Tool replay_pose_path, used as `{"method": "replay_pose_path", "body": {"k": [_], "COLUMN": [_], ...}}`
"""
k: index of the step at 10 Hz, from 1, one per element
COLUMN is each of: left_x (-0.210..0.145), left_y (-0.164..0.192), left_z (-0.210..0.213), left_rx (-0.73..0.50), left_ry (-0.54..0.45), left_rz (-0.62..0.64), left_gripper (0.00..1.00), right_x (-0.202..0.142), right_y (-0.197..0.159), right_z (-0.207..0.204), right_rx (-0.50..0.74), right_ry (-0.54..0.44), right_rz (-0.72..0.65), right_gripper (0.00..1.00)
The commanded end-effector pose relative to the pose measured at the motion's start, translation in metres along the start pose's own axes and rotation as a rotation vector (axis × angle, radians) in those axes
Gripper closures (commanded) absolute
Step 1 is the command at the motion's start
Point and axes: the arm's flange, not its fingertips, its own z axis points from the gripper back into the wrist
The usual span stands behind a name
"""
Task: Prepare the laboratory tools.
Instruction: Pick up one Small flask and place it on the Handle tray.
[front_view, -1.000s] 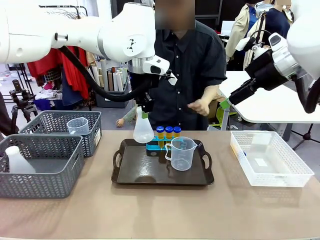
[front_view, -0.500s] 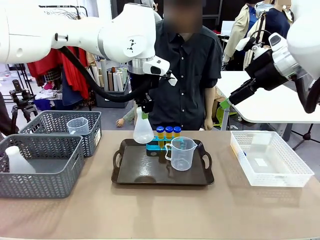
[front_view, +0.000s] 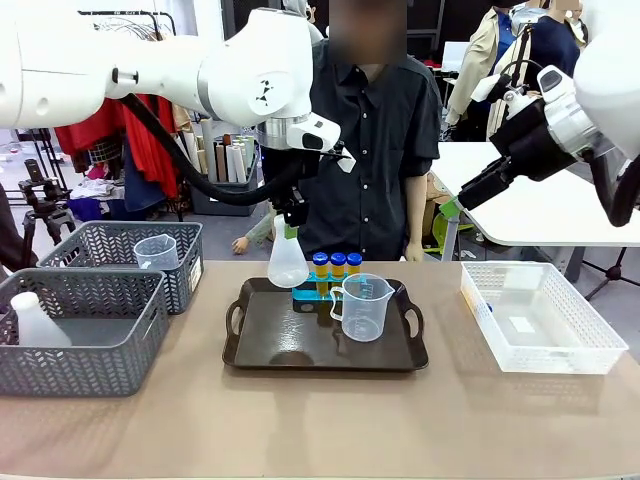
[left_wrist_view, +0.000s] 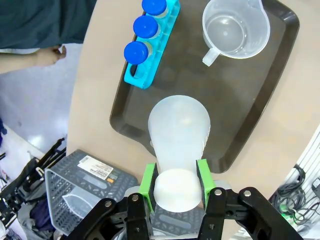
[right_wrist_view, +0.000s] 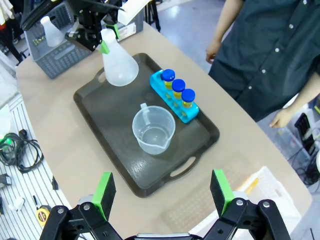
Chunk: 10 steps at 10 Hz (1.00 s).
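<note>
1. The front camera is looking level across the tan table (front_view: 320, 420) toward the standing person (front_view: 375, 150).
2. Both wrist cameras are looking down from above, sharing the dark rectangular plastic tray (left_wrist_view: 250, 125) (right_wrist_view: 110, 135), the left nearer.

Right pincer (right_wrist_view: 162, 192) wide open off to the right of tray (right_wrist_view: 100, 107); left pincer (right_wrist_view: 102, 37) gripping flask (right_wrist_view: 119, 67).

- No print reads clearly in any view.
- White label (left_wrist_view: 94, 167) on a grey basket (left_wrist_view: 75, 200): print too small to read.
- Beaker (front_view: 362, 305): faint graduation marks, no figures legible.
</note>
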Motion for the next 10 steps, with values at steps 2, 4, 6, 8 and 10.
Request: {"method": "replay_pose_path", "body": {"k": [2,4,6,8,10], "left_x": [-0.003,0.009,0.02,0.025,0.026], "left_y": [0.001,0.007,0.005,0.004,0.002], "left_z": [-0.002,-0.019,-0.037,-0.053,-0.072], "left_rx": [-0.03,-0.047,-0.075,-0.087,-0.115], "left_ry": [0.046,0.082,0.108,0.118,0.116], "left_rz": [-0.085,-0.078,-0.078,-0.071,-0.071], "left_gripper": [1.0,1.0,1.0,1.0,1.0], "right_x": [0.001,0.001,0.001,0.001,0.001], "right_y": [0.0,0.0,0.0,0.0,0.0], "right_z": [0.001,0.001,0.001,0.001,0.001], "right_rx": [0.014,0.014,0.014,0.014,0.014], "right_ry": [-0.011,-0.011,-0.011,-0.011,-0.011], "right_rz": [-0.009,-0.009,-0.009,-0.009,-0.009], "right_gripper": [0.0,0.0,0.0,0.0,0.0]}}
